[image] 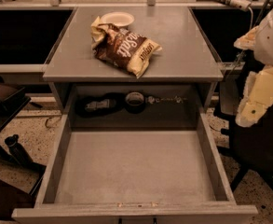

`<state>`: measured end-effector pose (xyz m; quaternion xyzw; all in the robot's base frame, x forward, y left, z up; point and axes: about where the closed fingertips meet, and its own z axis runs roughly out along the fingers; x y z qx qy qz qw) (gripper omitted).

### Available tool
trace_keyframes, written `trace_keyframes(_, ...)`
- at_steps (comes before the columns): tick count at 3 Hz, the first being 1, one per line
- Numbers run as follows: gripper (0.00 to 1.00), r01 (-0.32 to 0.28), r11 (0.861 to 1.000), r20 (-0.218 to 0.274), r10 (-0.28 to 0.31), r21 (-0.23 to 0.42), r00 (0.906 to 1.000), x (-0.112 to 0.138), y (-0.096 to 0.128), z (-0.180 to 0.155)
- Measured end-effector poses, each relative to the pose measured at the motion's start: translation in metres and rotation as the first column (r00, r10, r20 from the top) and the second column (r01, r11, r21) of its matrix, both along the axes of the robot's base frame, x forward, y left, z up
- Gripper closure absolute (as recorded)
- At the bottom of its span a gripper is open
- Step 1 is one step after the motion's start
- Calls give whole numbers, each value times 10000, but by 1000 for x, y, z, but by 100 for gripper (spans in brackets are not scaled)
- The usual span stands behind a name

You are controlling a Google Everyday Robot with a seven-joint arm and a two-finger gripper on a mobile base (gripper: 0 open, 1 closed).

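Grey table (187, 50) carried a crumpled brown chip bag (124, 48), a white bowl (117, 18) just behind it, drawer (209, 146) stood open below, gripper (249, 115) hung beside the table's right edge.

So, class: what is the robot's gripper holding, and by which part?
Nothing: the cream gripper hangs right of the open grey drawer, apart from the brown foil chip bag.

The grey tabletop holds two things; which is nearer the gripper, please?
The crumpled brown crisp bag; the small white bowl sits behind it, farther from the cream gripper at right.
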<state>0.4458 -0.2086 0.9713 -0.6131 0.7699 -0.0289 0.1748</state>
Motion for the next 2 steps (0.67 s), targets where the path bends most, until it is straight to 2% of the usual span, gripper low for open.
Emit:
trace_keyframes(1,0,-950,9938,537,920,572,9943,34,38,-10)
trace_keyframes(2,0,-1615,9725,1346,1397,1679,9810,74,82,-17)
